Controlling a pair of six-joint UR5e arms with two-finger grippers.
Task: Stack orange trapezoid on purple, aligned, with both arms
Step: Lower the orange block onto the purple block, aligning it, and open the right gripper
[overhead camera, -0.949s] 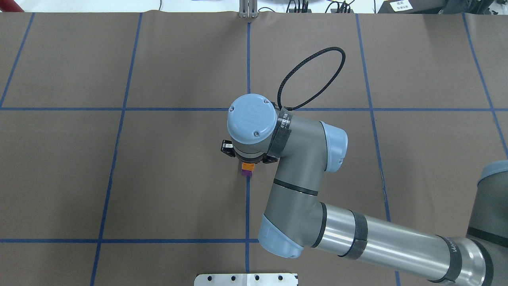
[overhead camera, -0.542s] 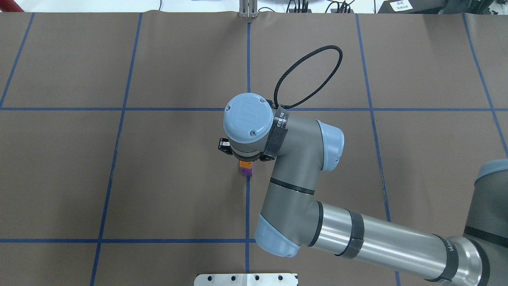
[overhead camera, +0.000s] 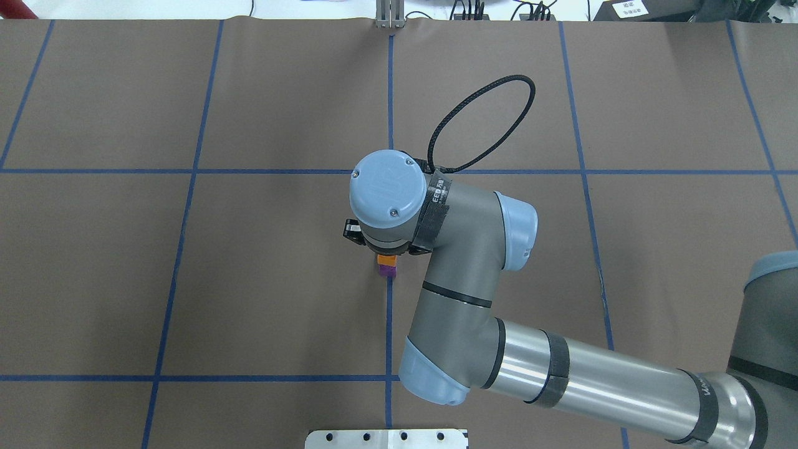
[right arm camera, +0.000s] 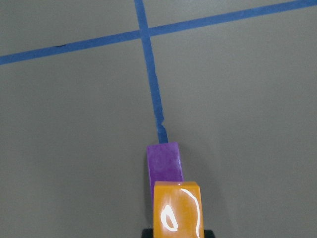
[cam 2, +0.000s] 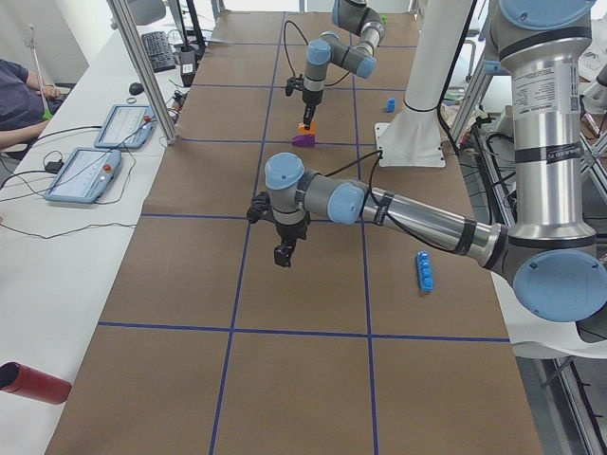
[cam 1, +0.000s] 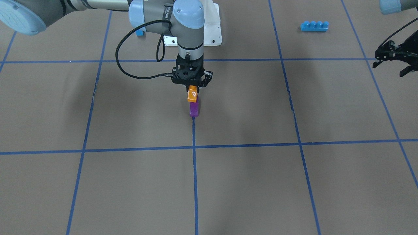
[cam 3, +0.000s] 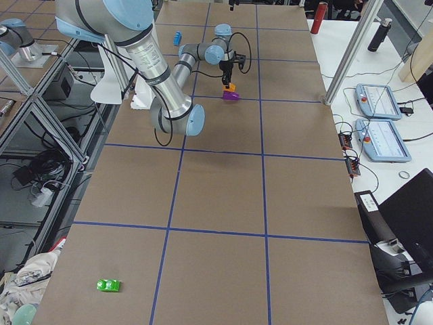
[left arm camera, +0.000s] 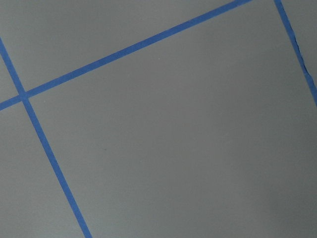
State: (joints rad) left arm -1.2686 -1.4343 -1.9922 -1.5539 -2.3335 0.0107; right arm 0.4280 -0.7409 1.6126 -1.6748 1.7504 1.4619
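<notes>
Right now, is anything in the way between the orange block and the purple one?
No, nothing visible. The right hand holds the orange trapezoid right over the purple, with only bare table around them. The long blue brick lies far off.

The table (cam 1: pixel 130 182) is covered in brown paper marked into squares with blue tape (cam 1: pixel 194 169). A purple brick (cam 1: pixel 194 109) stands on one tape line. A long blue brick (cam 1: pixel 314 26) lies well apart from it, a small blue brick (cam 1: pixel 140 32) sits beside the white base (cam 1: pixel 214 29), and a green toy (cam 3: pixel 108 286) lies near the far end.
</notes>
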